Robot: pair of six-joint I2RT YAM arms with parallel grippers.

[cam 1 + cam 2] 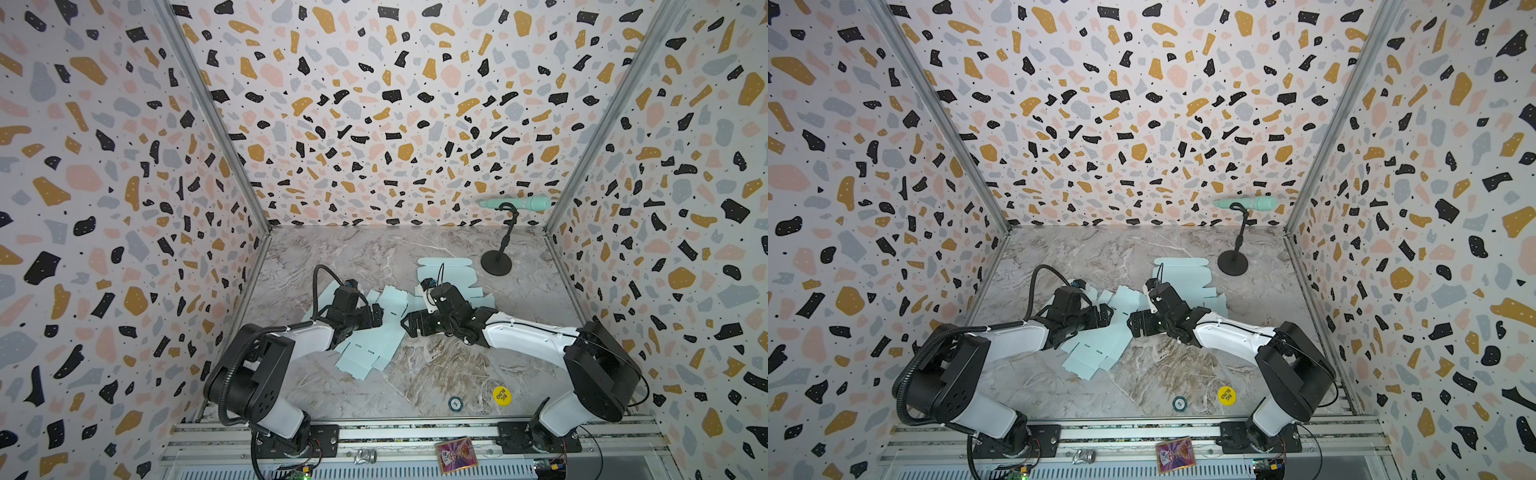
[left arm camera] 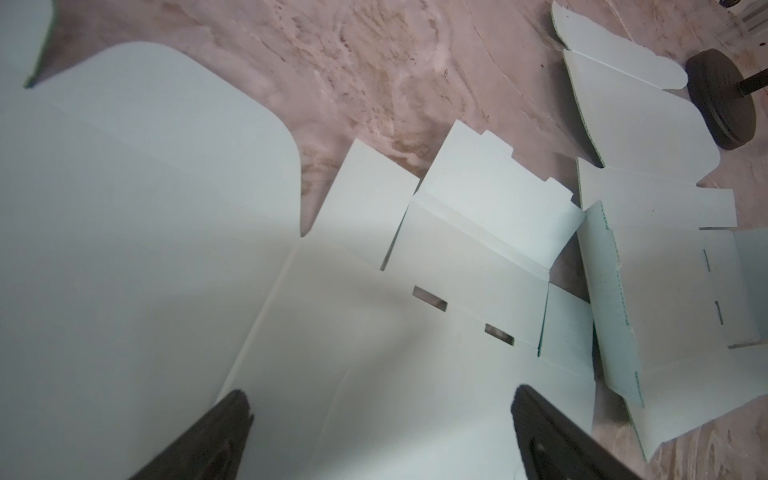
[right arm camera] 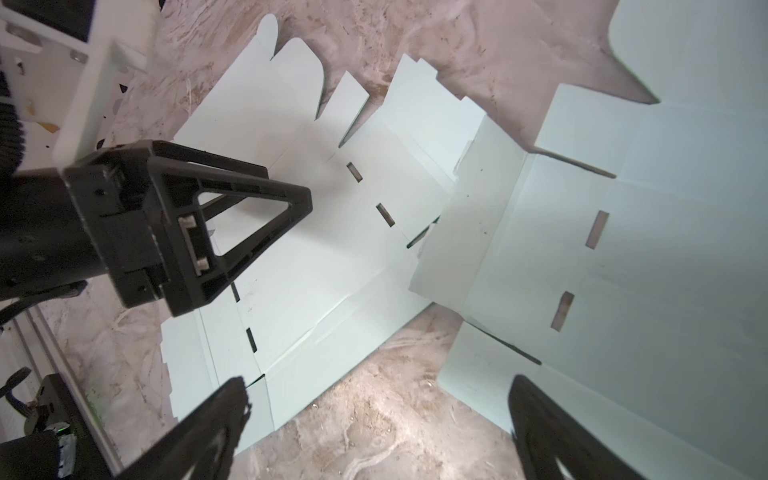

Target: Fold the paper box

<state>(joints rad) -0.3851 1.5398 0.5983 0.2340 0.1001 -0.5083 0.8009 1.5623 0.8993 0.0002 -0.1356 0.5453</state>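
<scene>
Item: paper box (image 1: 358,359), a flat unfolded blank on the marble table (image 1: 436,374), with a second blank (image 1: 444,268) just beside it. Left gripper (image 1: 376,316): jaws spread wide over the blank, pinching nothing. Right gripper (image 1: 409,324): likewise spread and empty. Step, as I judge it: approach, no flap raised yet. My next move calls for pinning the base panel and catching a side flap

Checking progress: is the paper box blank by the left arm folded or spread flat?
Spread flat. The box blank lies unfolded on the marble table, its flaps splayed outward and its tab slots unfilled, as the left wrist view also shows.
</scene>
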